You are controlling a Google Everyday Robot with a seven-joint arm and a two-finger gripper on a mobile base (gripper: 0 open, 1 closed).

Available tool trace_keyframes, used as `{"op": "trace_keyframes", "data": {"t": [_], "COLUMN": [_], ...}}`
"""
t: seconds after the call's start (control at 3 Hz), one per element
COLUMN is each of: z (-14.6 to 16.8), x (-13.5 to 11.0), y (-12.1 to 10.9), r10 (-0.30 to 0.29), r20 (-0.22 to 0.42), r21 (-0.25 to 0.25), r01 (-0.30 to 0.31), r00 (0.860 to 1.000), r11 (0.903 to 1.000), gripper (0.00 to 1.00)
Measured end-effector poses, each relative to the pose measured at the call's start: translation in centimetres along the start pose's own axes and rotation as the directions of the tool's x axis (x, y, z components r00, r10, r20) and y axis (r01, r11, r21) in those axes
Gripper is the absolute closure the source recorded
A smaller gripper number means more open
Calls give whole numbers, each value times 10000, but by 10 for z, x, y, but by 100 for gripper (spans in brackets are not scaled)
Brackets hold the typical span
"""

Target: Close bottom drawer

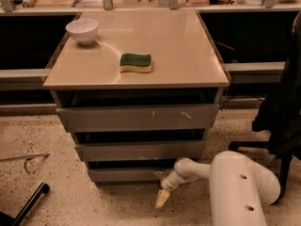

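Observation:
The bottom drawer (122,174) is the lowest, shortest grey front of the cabinet, just above the floor, and it stands a little forward of the cabinet body. My white arm reaches in from the lower right. The gripper (162,196) hangs just in front of the right part of that drawer front, its pale tip pointing down toward the floor. The middle drawer front (141,150) and the tall scratched top front (138,117) are above it.
A white bowl (82,30) and a green-and-yellow sponge (136,62) lie on the beige cabinet top (188,55). A black office chair (282,112) stands at the right. A black bar (28,205) lies on the speckled floor at the lower left.

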State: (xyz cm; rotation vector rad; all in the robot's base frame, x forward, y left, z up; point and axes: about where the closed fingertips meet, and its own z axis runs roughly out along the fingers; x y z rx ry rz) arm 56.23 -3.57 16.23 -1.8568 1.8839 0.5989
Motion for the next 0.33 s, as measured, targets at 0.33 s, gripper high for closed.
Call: {"op": "trace_keyframes", "data": {"t": [0.33], "z": [1], "x": [-7], "y": [-12], "r10": [-45], "r20": [19], "r21": [512], "r01": [44], "r00": [10000], "r11": [9987], "gripper": [0]}}
